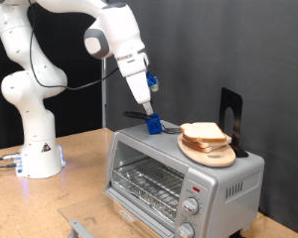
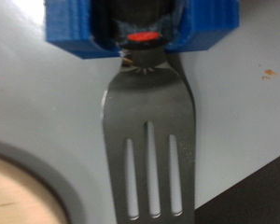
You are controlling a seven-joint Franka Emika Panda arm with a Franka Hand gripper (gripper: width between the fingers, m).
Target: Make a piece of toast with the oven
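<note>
Tool [image 1: 149, 115] down on oven [image 1: 179, 177] top, open at black-handled slotted spatula [image 2: 147, 140]; toast [image 1: 205, 133] stacked on board [image 1: 208, 154] beside.

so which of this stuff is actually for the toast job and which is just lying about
For the job:
- oven
- bread slices, stacked on the board on top of the oven
- slotted spatula, black handle, with the gripper right at it

Just lying about:
- black stand behind the board
</note>
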